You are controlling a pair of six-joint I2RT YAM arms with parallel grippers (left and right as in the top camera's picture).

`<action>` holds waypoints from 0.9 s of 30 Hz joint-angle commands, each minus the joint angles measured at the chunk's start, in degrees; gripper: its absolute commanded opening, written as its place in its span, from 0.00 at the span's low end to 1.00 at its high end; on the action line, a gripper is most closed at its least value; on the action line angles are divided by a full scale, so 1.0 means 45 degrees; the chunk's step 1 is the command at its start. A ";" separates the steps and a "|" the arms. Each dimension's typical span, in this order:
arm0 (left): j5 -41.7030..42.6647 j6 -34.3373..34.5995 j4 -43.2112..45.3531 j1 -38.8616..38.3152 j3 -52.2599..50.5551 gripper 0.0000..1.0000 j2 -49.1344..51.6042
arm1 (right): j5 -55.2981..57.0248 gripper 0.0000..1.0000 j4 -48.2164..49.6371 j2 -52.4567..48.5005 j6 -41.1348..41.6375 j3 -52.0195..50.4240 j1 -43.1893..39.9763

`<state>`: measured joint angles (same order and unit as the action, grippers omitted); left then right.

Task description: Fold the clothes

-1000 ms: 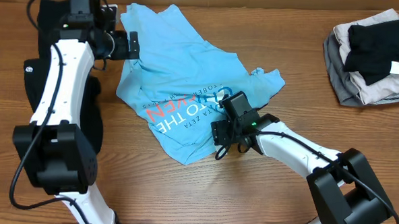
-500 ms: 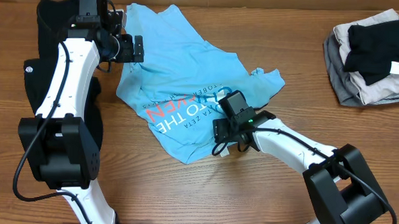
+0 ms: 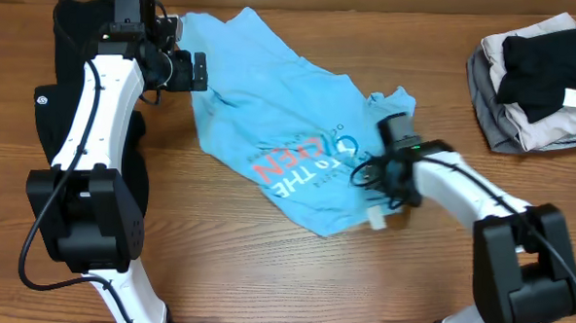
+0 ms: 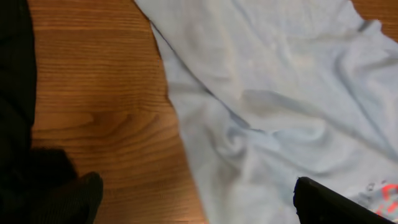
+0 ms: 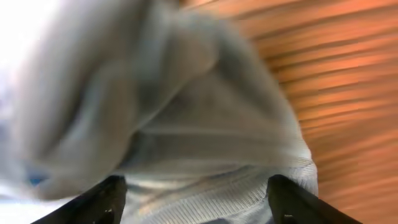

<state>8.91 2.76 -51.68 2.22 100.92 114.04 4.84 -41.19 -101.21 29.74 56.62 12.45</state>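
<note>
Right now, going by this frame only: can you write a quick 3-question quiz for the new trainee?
1. Which arm's fingers have light blue T-shirt fabric between them?
2. True or false: the left fingers are shut on the black garment.
3. The pile of folded clothes sits: A) at the table's right edge B) under the left arm C) on the T-shirt.
Key: 1 the right fingers; 2 false, they are open over the T-shirt's edge, with the black garment beside them; 3 A.

I note matt, softly creased cloth in the light blue T-shirt (image 3: 271, 102), smooth grained wood in the table (image 3: 215, 265), and glossy white plastic on the left arm (image 3: 86, 114).
</note>
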 commanded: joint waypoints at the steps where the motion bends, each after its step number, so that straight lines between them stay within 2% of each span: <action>1: -0.0068 -0.0340 -0.0151 -0.0146 0.0151 1.00 0.0160 | -0.0243 0.80 -0.0170 -0.0568 -0.0199 -0.0563 -0.1967; 7: -0.0073 -0.0345 -0.0063 -0.0510 -0.0282 1.00 0.0160 | -0.2725 0.81 0.0442 -0.0568 -0.1627 -0.0495 -0.5552; 12: -0.0073 -0.0656 0.0427 -0.0855 -0.1083 1.00 0.0214 | -0.4847 0.77 0.0155 -0.0510 -0.2191 -0.0010 -0.6994; 19: -0.0083 -0.1180 0.0874 -0.1001 -0.1729 1.00 0.0219 | -0.5246 0.79 -0.0908 0.1156 -0.2030 0.1039 -0.6139; 23: -0.0087 -0.1525 0.0835 -0.1001 -0.1729 1.00 0.0219 | -0.5241 0.85 -0.1583 0.2798 -0.1948 0.1598 -0.5153; 27: -0.0087 -0.2055 0.0874 -0.1001 -0.1729 1.00 0.0219 | -0.5246 0.88 -0.2055 0.4158 -0.1889 0.1855 -0.4226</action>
<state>8.71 -2.98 -48.03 -2.26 93.25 114.52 -17.98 -49.63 -87.79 20.99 62.78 -8.99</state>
